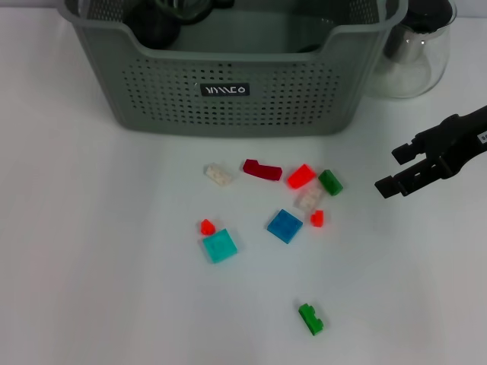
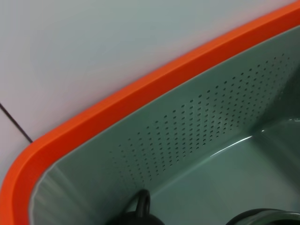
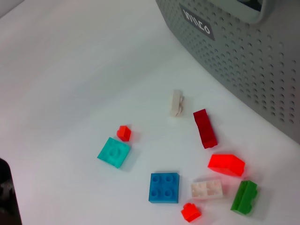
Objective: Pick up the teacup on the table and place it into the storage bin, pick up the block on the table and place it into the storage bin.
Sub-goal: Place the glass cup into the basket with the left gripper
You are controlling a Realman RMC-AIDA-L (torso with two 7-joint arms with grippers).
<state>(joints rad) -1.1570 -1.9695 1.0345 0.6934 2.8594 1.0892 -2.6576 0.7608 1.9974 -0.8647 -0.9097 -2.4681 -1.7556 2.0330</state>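
No teacup was seen on the table (image 1: 91,251); dark round things, one with a loop handle, lay inside the storage bin (image 1: 228,99) at the far edge, but the left gripper still held the cup over the bin, so the cup step was judged not yet done; the block step was judged not yet done. Ten blocks were counted near the middle of the table: a whitish one (image 1: 218,175), a dark red one (image 1: 262,169), a bright red one (image 1: 301,176), two green ones, a pale one, two small red ones, a blue one (image 1: 284,226) and a teal one (image 1: 219,246); one bin and one glass carafe (image 1: 415,53) beside it were counted. The right gripper (image 1: 394,169) was held released and empty above the right side of the table; the left gripper was not seen, its camera looking into the bin.
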